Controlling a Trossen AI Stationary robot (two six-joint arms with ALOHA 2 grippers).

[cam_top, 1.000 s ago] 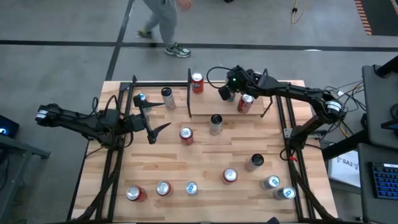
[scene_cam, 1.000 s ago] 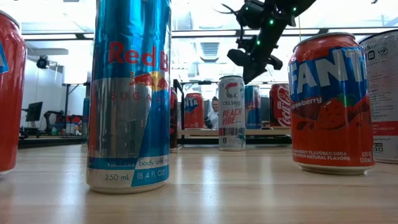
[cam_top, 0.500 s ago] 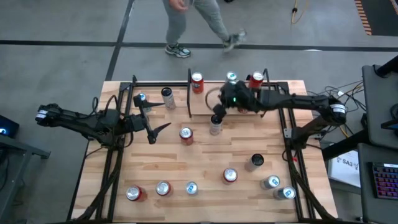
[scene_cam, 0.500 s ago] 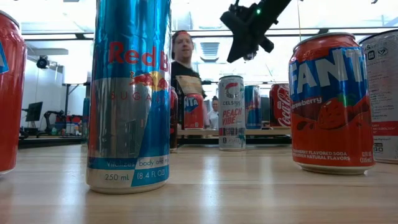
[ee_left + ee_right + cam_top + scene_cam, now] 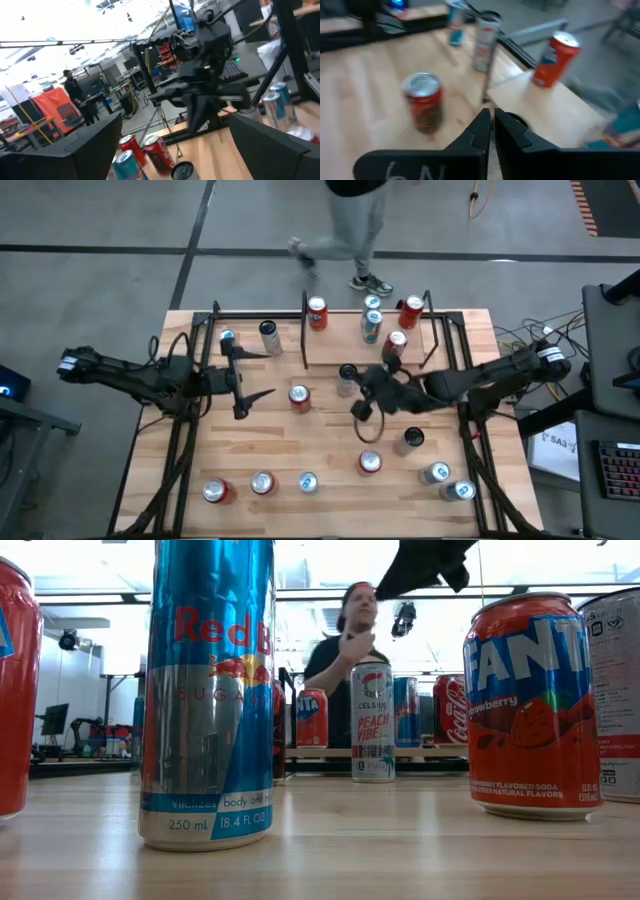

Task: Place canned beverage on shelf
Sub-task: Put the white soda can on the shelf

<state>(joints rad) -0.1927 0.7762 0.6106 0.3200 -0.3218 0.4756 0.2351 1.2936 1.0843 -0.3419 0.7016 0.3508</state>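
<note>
Closest to the low camera stood a tall blue Red Bull can (image 5: 207,690) and, to its side, a red Fanta can (image 5: 532,705), both upright on the wooden table (image 5: 330,435). More cans stood along that near edge of the table in the high view, among them a silver-topped red one (image 5: 262,482) and a blue one (image 5: 307,481). Further in, near the middle of the table, the right gripper (image 5: 362,409) hung over bare wood with its two fingers (image 5: 482,131) pressed together and nothing between them; its arm reached in from the right side. A red can (image 5: 299,396) stood to its left, apart from it, and a slim silver can (image 5: 346,380) stood just beyond it, in front of the shelf. The left gripper (image 5: 250,378) waited over the left part of the table, its fingers spread wide and empty. Behind, at the far edge, was the shelf (image 5: 345,340), a small light board with black rails. On it stood five cans: an orange-red one (image 5: 317,312) at its left end, two blue-green ones (image 5: 371,320) in the middle, a red one (image 5: 410,311) at the right, and another red can (image 5: 394,345) near its front edge. Beyond the table a person (image 5: 352,225) in grey trousers was on the floor.
</note>
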